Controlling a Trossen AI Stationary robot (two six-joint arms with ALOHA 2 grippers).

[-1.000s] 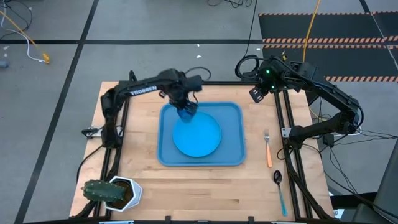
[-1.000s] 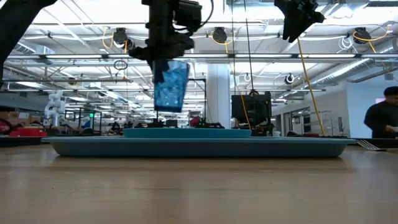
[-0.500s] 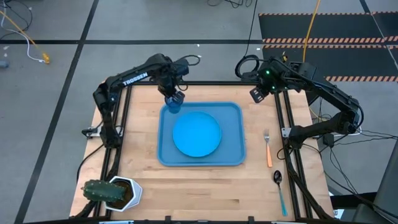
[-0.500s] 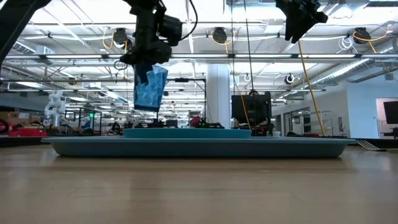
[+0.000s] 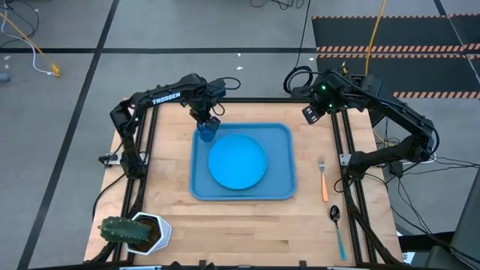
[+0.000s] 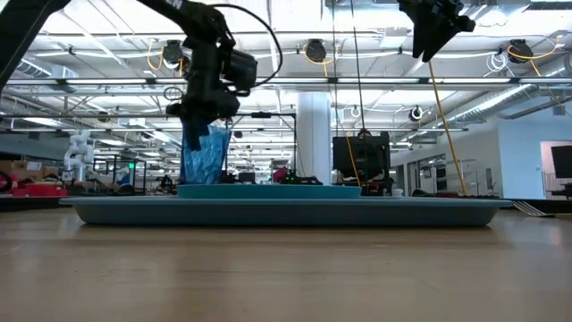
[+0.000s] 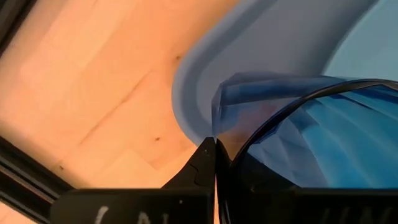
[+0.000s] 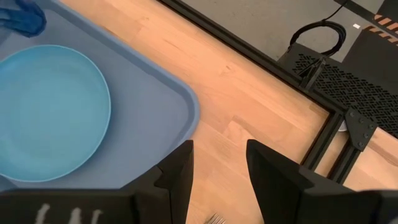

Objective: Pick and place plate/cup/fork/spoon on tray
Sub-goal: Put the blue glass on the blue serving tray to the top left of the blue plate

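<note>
The cup (image 5: 206, 133) has come down and moved toward the far left corner of the tray (image 5: 281, 161) over the last second: a second ago it hung high above the plate's far edge, half a second ago it was part-way across, and now the low view shows its base at or just above the tray floor (image 6: 201, 159). The left claw (image 5: 208, 124) remains clamped on the cup's rim, with one dark finger visible inside the translucent wall in the left wrist view (image 7: 292, 149), so the cup has not been let go. The plate (image 5: 237, 162) lies flat in the middle of the tray, beside the cup and, as far as the high view shows, not under it.

That leaves the cup's placement close to done; what seems to remain is the release and a clean lift away without tipping the light tumbler.

The right claw (image 8: 217, 163) hangs open and empty above the far right corner of the desk (image 5: 225, 225). The fork (image 5: 323, 180) and the spoon (image 5: 337, 225) lie on the desk to the right of the tray, outside its rim, so both are yet to be placed.
</note>
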